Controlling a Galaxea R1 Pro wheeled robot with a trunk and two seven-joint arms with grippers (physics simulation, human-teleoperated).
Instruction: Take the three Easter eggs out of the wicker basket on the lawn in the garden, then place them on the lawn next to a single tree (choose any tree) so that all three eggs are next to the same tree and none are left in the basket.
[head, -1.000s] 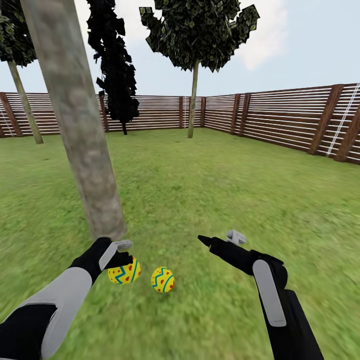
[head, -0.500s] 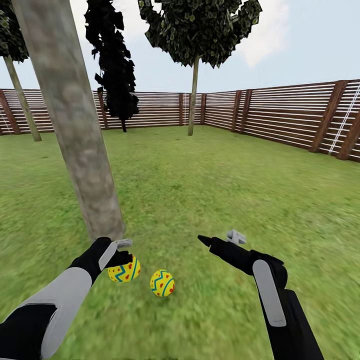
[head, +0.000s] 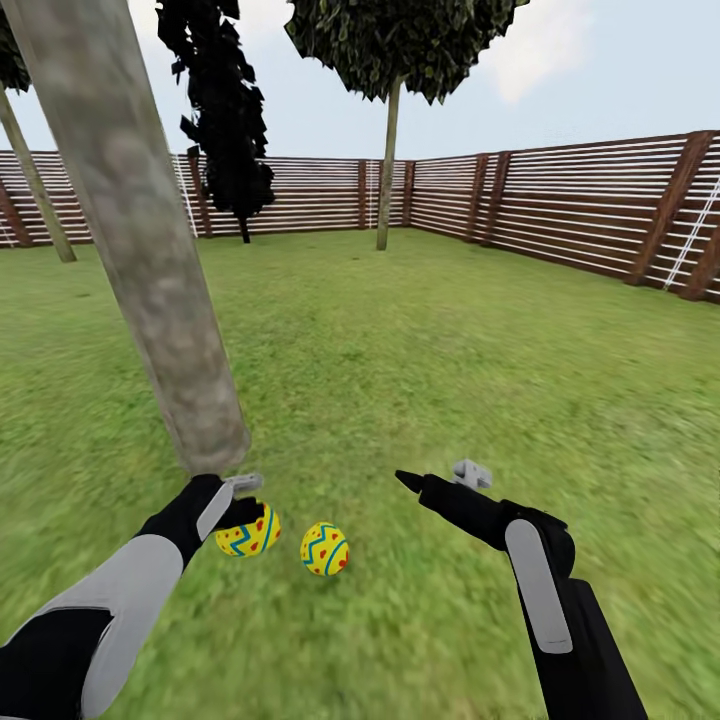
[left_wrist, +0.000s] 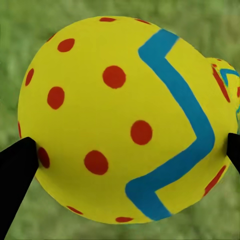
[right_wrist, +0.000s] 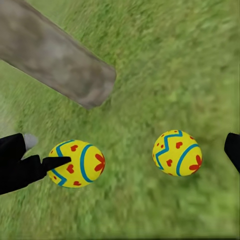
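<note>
**At the foot of the tree, an egg low under the left fingers**

At the base of the thick grey-brown tree (head: 150, 250), the left end effector (head: 245, 512) is open over a painted Easter egg (head: 249, 531) just above or on the lawn (head: 420, 370); which of the two I cannot tell. In the left wrist view the dark fingertips (left_wrist: 17, 167) stand wide apart over the egg, so the grip is open.

A second egg (head: 325, 548) already lies on the grass at about 3 o'clock from the one under the left fingers, near it but apart. Both sit at roughly 5 o'clock from the trunk's foot, close enough to count as next to it.

The right end effector (head: 432, 478) hovers empty, fingers spread wide, at 3 o'clock from the eggs, likely kept clear of them.
</note>
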